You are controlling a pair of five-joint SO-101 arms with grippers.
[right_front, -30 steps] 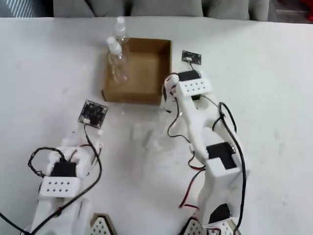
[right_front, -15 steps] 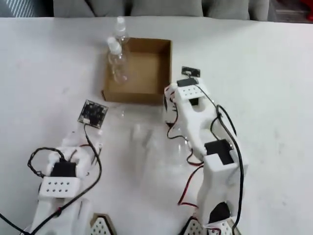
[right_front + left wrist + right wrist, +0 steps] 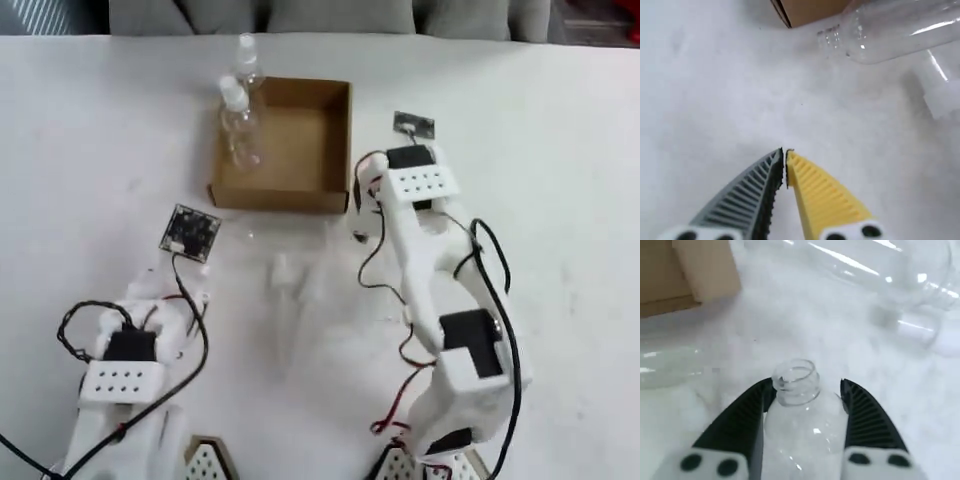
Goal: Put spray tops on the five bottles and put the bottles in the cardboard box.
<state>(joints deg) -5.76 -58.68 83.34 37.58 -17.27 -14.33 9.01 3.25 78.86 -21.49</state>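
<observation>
Movement belongs to the right arm (image 3: 420,185) alone: in the high view its wrist now sits farther from the cardboard box (image 3: 270,197) than half a second ago, shifted sideways off the box's near right corner and slightly toward the far side of the worktop (image 3: 560,150); the left arm (image 3: 125,365) stays where it was, at the near left; the right claw (image 3: 806,385) grips a clear bottle (image 3: 797,415) between its black fingers, the open, uncapped neck pointing out past the fingertips, above the worktop just beside the box corner (image 3: 700,275); the left claw (image 3: 785,152) is closed on nothing, its grey and yellow fingers pressed together over bare worktop; ahead of it an uncapped bottle (image 3: 890,30) lies on its side near the box; a capped bottle (image 3: 240,125) leans at the box's left wall and a second capped bottle (image 3: 246,55) stands just inside the far left corner, both unmoved since the earlier frames.
</observation>
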